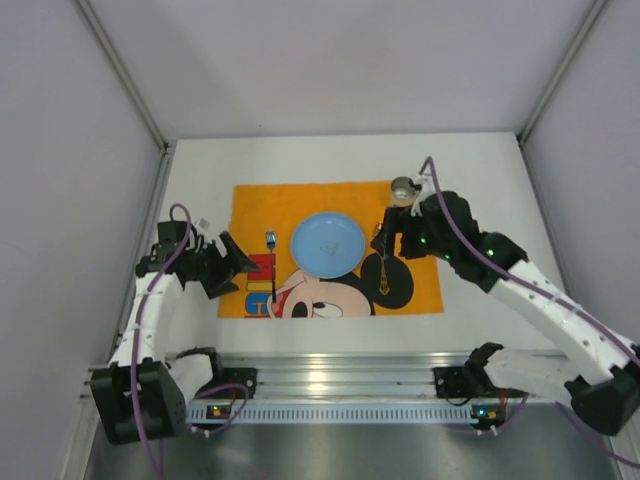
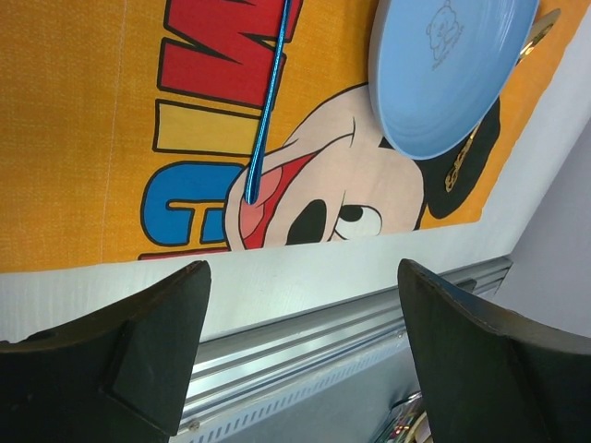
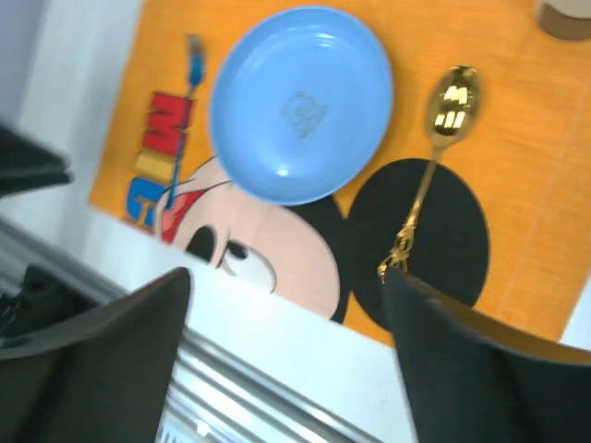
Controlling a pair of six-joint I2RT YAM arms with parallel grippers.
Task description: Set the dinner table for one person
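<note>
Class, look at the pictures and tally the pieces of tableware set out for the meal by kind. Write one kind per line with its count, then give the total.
blue plate: 1
blue fork: 1
gold spoon: 1
cup: 1
Total: 4

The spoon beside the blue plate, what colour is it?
The spoon is shiny gold; the right wrist view shows it best.
</note>
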